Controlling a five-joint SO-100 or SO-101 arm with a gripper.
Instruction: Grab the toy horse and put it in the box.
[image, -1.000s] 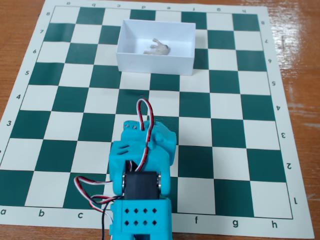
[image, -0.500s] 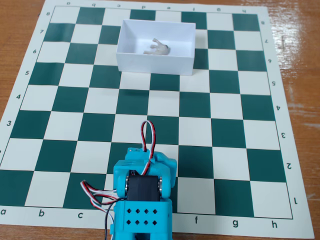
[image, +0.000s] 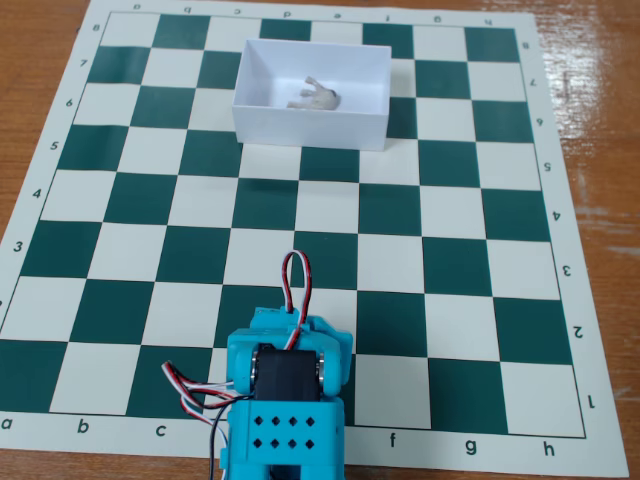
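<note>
Green-and-cream chessboard mat (image: 480, 200) laid flat on reddish-brown wooden table (image: 600, 120); soft glare seen on wood at right.

Horse (image: 317, 95): seen lying on its side inside the box, a little right of the middle.
Box (image: 310, 126): set at the far end of the board, open on top, white.
Board (image: 460, 265): green and white squares, laid flat on a brown table (image: 600, 120).
Arm (image: 288, 400): blue, folded up at the near edge of the board, well apart from the box.
Wires (image: 297, 280): red, white and black, looped over the arm.
Gripper: hidden by the arm, so its jaws cannot be seen.
</note>
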